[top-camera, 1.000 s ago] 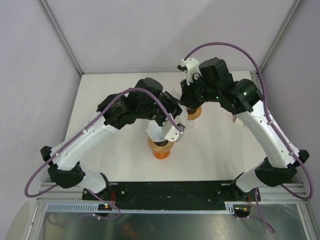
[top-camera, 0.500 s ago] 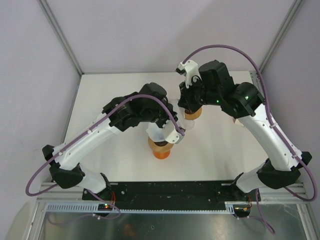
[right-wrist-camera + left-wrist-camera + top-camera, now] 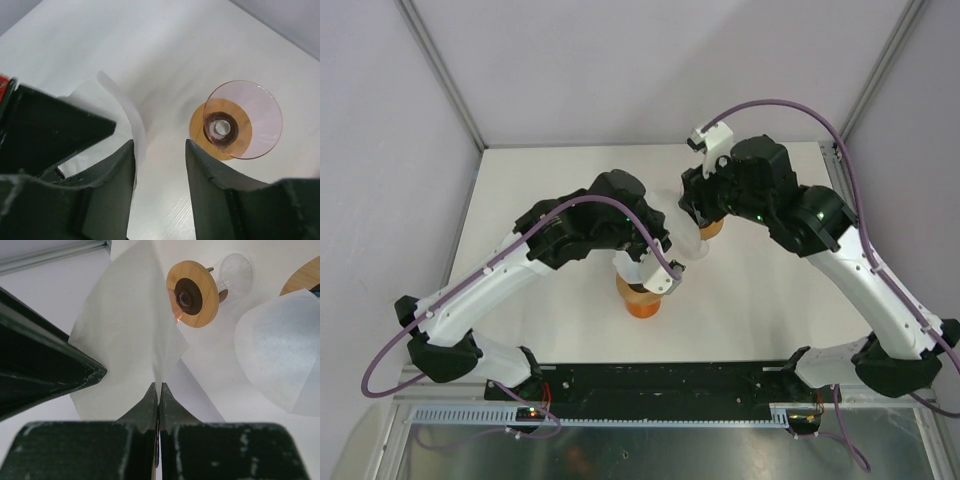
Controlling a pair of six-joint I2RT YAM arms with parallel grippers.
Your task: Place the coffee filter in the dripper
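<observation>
**Left gripper pinched on paper, right gripper standing apart**

Your left gripper was clamped flat on the lower edge of the coffee filter, with nothing but paper between its jaws. From that pinch the filter fanned up toward 12 o'clock, folded and off the table. The dripper, a clear cone on a wooden disc, stood at 1 o'clock from the pinch, apart from the paper. Your right gripper had its jaws spread. The filter's curled edge lay just beside its 9 o'clock finger, not squeezed, and the dripper sat at 2 o'clock.

You were likely handling something almost weightless, limp and quick to crease or tear. It would probably sag and flutter in motion, so a light hold at the rim or seam suited it best. A rim pinch also left the cone free to open.
</observation>
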